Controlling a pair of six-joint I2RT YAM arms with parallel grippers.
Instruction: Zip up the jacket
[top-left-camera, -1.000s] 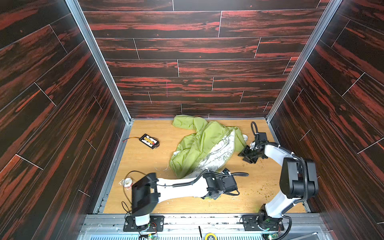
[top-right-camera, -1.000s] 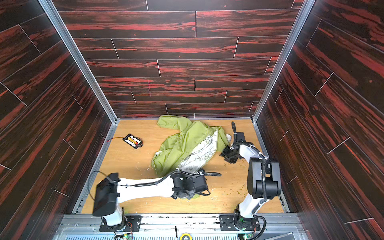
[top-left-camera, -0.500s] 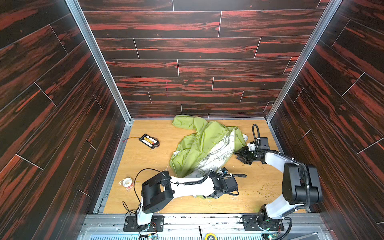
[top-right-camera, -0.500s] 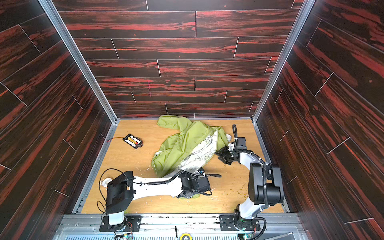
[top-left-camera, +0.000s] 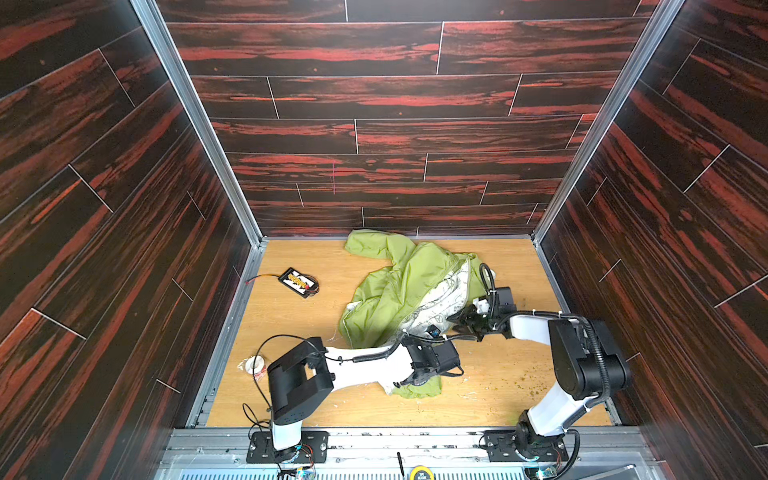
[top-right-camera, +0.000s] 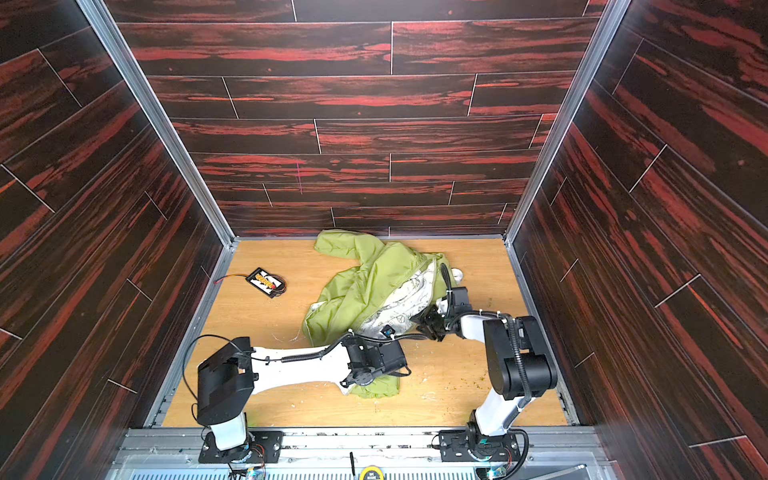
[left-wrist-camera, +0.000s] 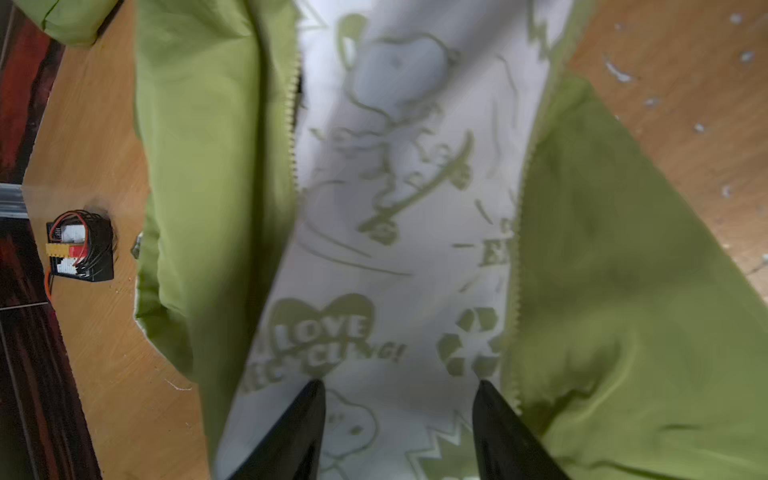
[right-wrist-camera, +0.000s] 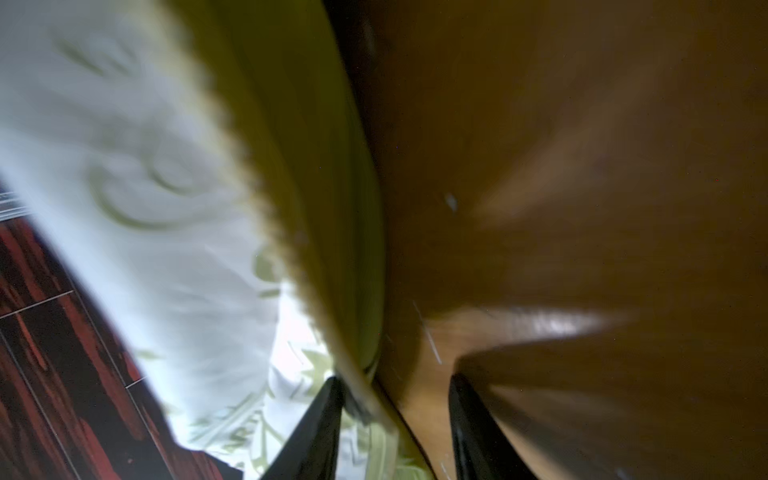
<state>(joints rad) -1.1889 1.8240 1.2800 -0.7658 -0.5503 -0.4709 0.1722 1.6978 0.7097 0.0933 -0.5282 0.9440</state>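
The thin lime-green jacket with white printed lining (top-left-camera: 399, 286) lies crumpled and open on the light wooden table (top-left-camera: 291, 332), toward the far middle part of it. The left end effector (left-wrist-camera: 397, 386) hovers released above the bare lining, between the two rows of green zipper teeth (left-wrist-camera: 293, 137), which stand well apart. The right end effector (right-wrist-camera: 395, 378) is also released, at the right edge of the jacket, with the toothed edge lying against one finger (right-wrist-camera: 316, 432); this view is blurred. No slider is visible. The risk is probably that the left one closes here and takes only lining, or that the right one pinches lining together with the teeth. Then the rows never meet at their lower ends and the thin cloth only drags over the table.
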